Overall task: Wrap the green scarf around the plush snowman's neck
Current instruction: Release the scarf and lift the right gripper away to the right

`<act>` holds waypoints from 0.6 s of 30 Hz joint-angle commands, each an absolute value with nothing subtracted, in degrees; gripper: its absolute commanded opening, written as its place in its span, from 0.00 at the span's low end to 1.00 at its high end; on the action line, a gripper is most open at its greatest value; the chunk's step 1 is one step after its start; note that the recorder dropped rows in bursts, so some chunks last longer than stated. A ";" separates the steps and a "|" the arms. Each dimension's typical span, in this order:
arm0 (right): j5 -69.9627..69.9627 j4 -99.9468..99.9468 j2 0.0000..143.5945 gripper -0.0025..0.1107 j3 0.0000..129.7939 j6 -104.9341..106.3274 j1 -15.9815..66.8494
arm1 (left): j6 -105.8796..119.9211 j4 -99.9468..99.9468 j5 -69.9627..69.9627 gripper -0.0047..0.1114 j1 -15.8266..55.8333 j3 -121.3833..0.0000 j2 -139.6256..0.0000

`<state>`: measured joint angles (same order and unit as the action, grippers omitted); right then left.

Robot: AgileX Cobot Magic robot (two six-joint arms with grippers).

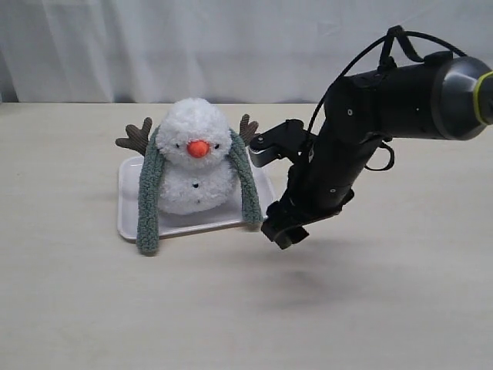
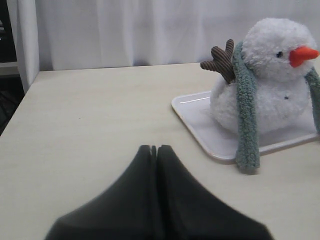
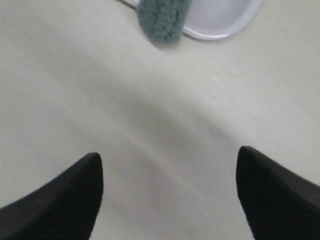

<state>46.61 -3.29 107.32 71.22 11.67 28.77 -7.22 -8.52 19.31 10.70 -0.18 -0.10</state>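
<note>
Exterior view raised, front-on to the plush snowman (image 1: 192, 185) across the table (image 1: 231, 308), left wrist view low, fairly near, facing its side past the left gripper (image 2: 154, 148), right wrist view close, angled down at tabletop, all three sharing white tray (image 1: 129, 200) and green scarf (image 1: 148, 200).

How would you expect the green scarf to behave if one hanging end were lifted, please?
Probably floppy: the green scarf drapes limply over the plush snowman, both ends hanging. Its fuzzy knit looks light, not slippery. Lifting one end might drag the other off.
</note>
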 commanded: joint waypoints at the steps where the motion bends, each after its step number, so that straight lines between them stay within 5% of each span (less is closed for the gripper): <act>1: 50.33 -0.39 106.23 0.37 71.29 9.15 28.80 | -7.26 -8.35 18.40 0.04 10.67 0.00 0.00; 3: 50.89 -0.39 105.03 0.19 71.29 9.47 28.80 | -7.26 -8.35 18.40 0.04 10.67 0.00 0.00; 6: 50.47 -0.39 102.98 0.06 71.29 9.47 28.80 | -7.26 -8.35 18.56 0.04 10.67 0.00 0.00; 18: 35.96 -4.27 90.45 0.06 67.22 9.35 28.80 | -7.26 -8.35 18.56 0.04 10.67 0.00 0.00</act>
<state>40.84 -2.77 93.90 69.22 9.56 28.77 -7.22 -8.52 19.31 10.70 -0.18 -0.10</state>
